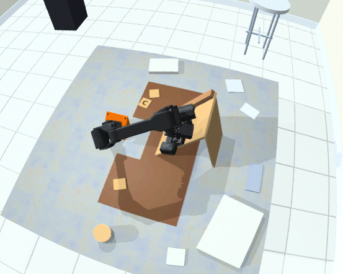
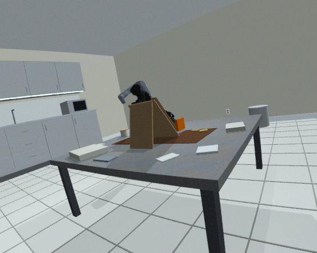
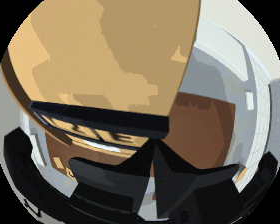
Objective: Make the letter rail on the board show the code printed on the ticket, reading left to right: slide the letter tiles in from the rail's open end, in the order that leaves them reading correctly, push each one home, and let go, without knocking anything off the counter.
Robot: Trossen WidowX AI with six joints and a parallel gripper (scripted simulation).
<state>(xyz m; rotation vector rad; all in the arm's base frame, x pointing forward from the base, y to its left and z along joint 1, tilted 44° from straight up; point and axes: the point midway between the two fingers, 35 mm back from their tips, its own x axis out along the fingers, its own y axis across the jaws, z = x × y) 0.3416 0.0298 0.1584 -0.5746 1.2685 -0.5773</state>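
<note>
The light-wood board (image 1: 208, 113) (image 3: 116, 55) slopes on its stand (image 2: 141, 126). Its dark rail (image 3: 98, 111) holds several letter tiles; the tile with E (image 3: 123, 136) is rightmost, and the letters left of it are hard to read at this angle. The ticket (image 3: 102, 146) below is a white strip, its print unreadable. My gripper (image 3: 153, 141) is shut and empty, its fingertips by the rail's right end. A C tile (image 1: 144, 103) (image 3: 70, 172) and a tile with no visible letter (image 1: 154, 93) (image 3: 58, 162) lie on the brown mat's far part. Another such tile (image 1: 120, 183) lies on its near part.
The brown mat (image 1: 156, 192) (image 2: 187, 138) lies under the board. A wooden cylinder (image 1: 102, 233) stands near one edge. A large white box (image 1: 231, 230), a smaller one (image 1: 163, 66), a blue-grey slab (image 1: 254, 178) and white cards (image 1: 234, 85) lie around. The arm's orange base (image 1: 117, 118) (image 2: 180, 124) faces the board.
</note>
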